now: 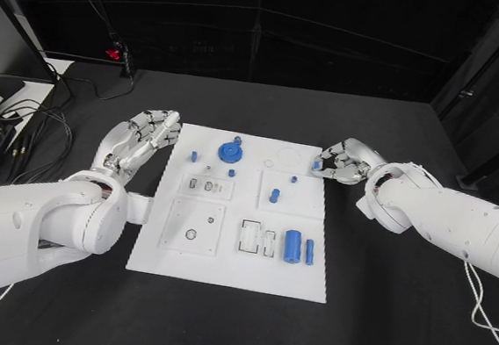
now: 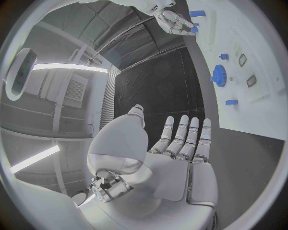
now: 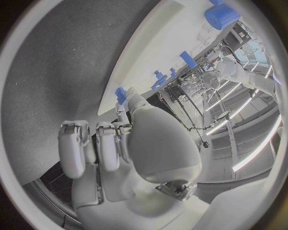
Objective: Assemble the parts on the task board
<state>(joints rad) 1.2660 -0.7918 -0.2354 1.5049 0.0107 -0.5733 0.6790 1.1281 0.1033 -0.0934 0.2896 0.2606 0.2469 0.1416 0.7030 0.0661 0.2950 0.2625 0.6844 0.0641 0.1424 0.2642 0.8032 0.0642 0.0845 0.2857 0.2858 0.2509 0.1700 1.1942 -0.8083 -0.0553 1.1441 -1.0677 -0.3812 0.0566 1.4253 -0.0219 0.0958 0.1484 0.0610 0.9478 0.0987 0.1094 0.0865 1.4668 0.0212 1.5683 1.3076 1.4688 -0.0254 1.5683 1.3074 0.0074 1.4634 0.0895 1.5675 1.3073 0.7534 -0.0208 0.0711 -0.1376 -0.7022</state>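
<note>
Blue part (image 3: 122, 93) pinched by right hand (image 1: 343, 163) fingers (image 3: 123, 115) at task board (image 1: 228, 271) edge; left hand (image 1: 142, 139) fingers apart, empty.

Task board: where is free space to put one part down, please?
The near strip of the task board, below the large blue cylinder, is bare. So is the black table in front. The far half, around the blue gear, is crowded.
</note>
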